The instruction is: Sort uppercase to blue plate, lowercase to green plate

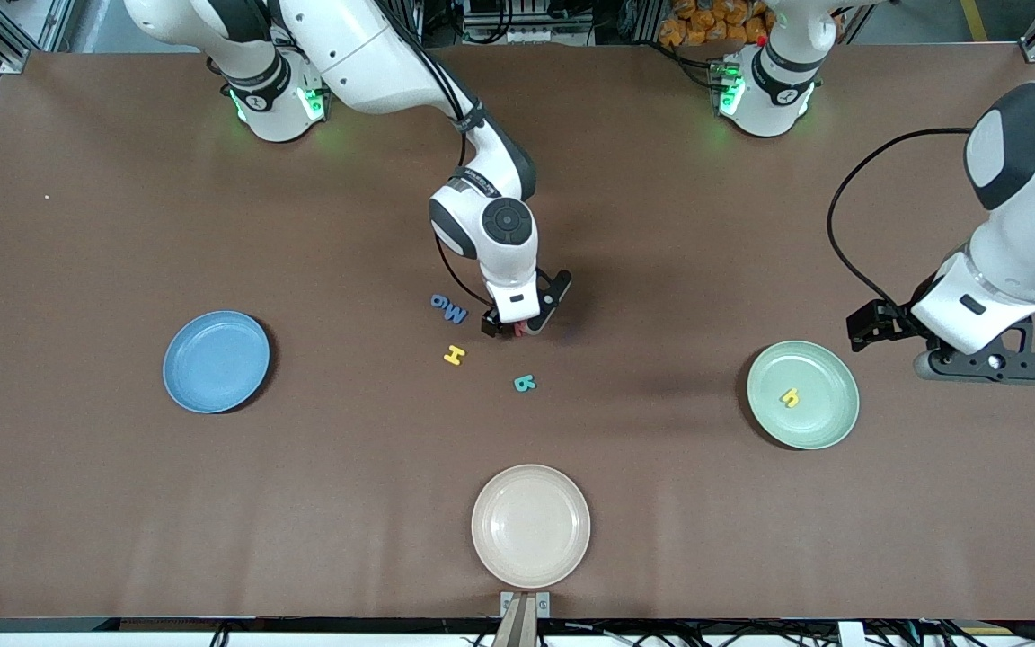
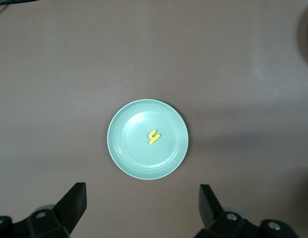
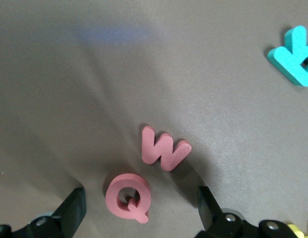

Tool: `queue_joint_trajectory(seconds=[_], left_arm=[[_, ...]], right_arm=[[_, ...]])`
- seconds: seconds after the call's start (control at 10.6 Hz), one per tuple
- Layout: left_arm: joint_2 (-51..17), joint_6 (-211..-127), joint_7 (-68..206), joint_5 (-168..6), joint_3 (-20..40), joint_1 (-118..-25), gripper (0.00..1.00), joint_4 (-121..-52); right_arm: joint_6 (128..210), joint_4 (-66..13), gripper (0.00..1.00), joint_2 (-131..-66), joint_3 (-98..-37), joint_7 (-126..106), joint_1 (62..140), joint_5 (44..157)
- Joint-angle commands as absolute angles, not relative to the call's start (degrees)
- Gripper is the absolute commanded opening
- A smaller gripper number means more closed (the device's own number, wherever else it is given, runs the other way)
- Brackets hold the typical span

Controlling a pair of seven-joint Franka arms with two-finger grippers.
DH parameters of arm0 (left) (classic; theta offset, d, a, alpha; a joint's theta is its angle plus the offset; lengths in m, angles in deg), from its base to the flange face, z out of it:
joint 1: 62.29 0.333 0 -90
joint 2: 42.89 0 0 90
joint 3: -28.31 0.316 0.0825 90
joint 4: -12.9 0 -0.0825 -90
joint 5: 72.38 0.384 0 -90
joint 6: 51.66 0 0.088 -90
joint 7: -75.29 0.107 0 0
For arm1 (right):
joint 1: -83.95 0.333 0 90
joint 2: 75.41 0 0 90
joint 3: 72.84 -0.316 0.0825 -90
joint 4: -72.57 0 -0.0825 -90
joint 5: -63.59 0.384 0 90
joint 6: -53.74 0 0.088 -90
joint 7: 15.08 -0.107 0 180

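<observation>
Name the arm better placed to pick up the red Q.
Right. The right gripper hangs open directly over the red Q, fingers either side of it. The left gripper moves, open, by the green plate.

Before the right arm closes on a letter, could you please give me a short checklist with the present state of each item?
1. Right tool open: ok.
2. Right tool over the red Q, not the red w: ok, though the w lies close beside the Q.
3. Blue plate free to receive the Q: ok.
4. Green plate holds only a lowercase letter, the yellow h: ok.
5. Left tool open, moving beside the green plate, away from the letters: ok.
</observation>
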State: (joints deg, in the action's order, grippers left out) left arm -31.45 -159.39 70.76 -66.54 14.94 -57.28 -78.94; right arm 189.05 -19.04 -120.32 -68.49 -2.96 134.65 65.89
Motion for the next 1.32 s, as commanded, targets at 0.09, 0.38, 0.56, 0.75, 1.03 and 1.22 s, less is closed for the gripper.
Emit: queue_joint_trajectory(seconds=[0.09,0.38,0.56,0.75,1.03,1.22], left_arm=[[-35.4,-155.6,71.8,-67.9,15.8,-57.9,1.0,-79.2],[-36.9,-154.7,71.7,-71.0,15.8,-57.5,1.0,-79.0],[-37.4,-151.5,71.6,-71.9,15.8,-57.4,1.0,-76.9],[-37.4,-150.3,71.6,-71.8,15.8,-57.5,1.0,-76.3],[-38.0,-150.1,71.5,-71.8,15.8,-57.7,1.0,-76.2],[-38.1,-149.7,71.5,-71.8,15.8,-57.8,1.0,-76.2]], right_arm=[[188.7,-20.6,1.0,-118.3,-68.0,-4.0,135.4,65.0],[188.8,-20.6,0.0,-118.4,-67.9,-4.6,136.0,65.0],[189.1,-20.6,0.0,-118.4,-67.9,-4.5,136.0,64.9],[188.8,-20.7,0.0,-118.3,-67.8,-4.5,135.9,64.9],[185.5,-20.3,0.0,-114.8,-64.0,-4.6,135.1,65.3],[178.8,-18.6,0.0,-111.5,-61.0,-4.4,133.6,65.4]])
